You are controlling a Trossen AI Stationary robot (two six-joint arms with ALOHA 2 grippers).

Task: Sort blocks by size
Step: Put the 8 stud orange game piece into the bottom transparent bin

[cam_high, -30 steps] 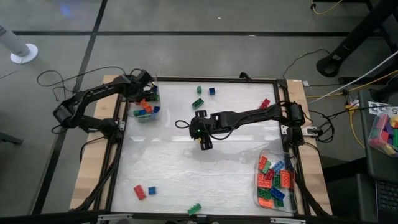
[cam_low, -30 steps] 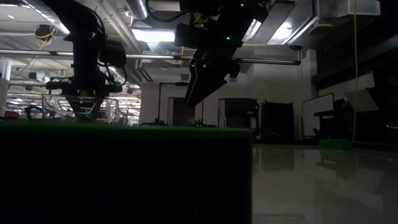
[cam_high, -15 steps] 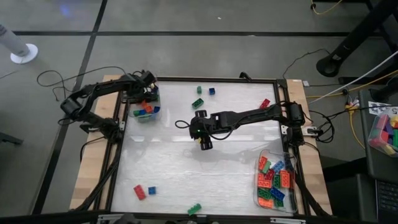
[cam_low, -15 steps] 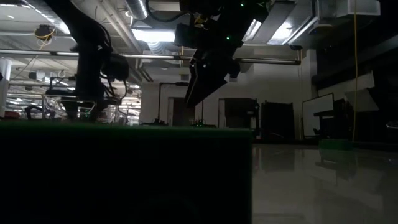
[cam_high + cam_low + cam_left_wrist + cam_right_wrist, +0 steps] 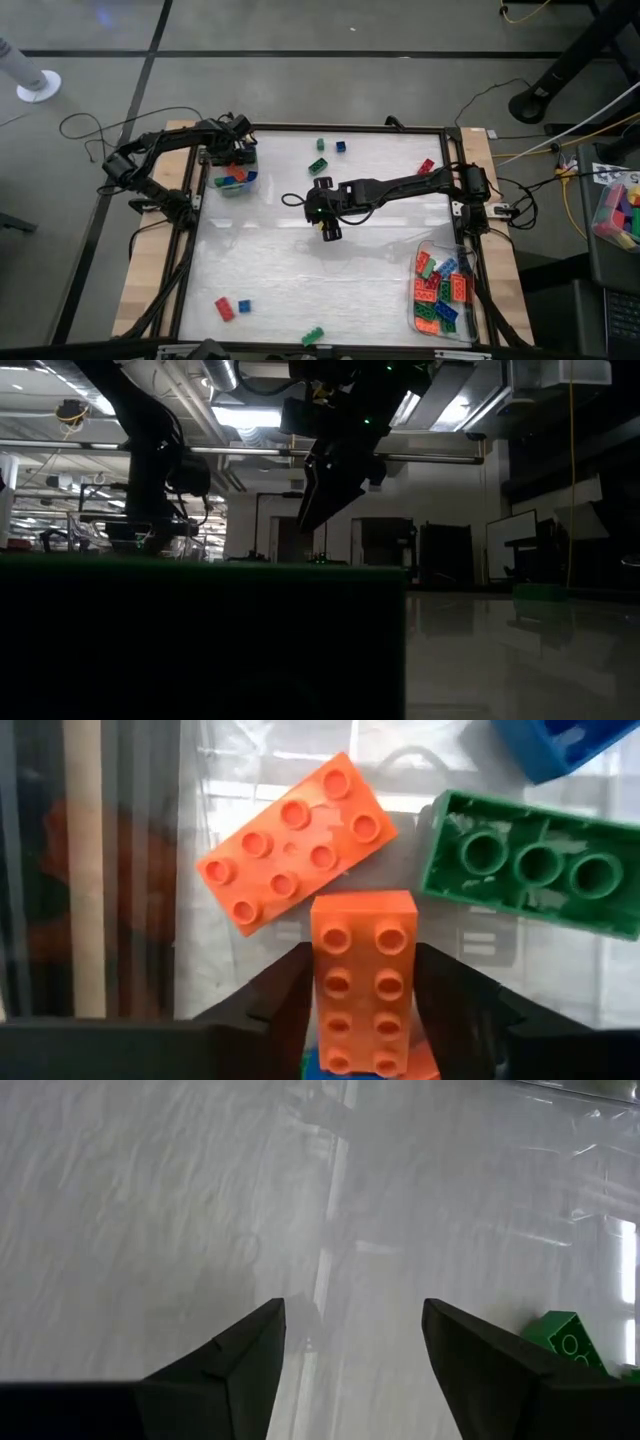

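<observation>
Blocks: one orange brick (image 5: 363, 982), long type, sits clamped by its long sides in our left gripper (image 5: 362, 1010) over the bin (image 5: 236, 176) at the table's far left corner, above another orange (image 5: 295, 842) and a green brick (image 5: 530, 863). We judge it light, rigid and slick-sided, best pinched across the flat flanks. Right gripper (image 5: 352, 1342): empty, fingers spread, mid-table; loose blocks (image 5: 320, 155) lie scattered.

No readable text, label, brand, number or sign anywhere. Only plain round studs on the orange brick (image 5: 364, 982) in the left wrist view, without legible lettering. A whitish tag (image 5: 606, 172) beside the table's right edge in the high view, too small to read.
</observation>
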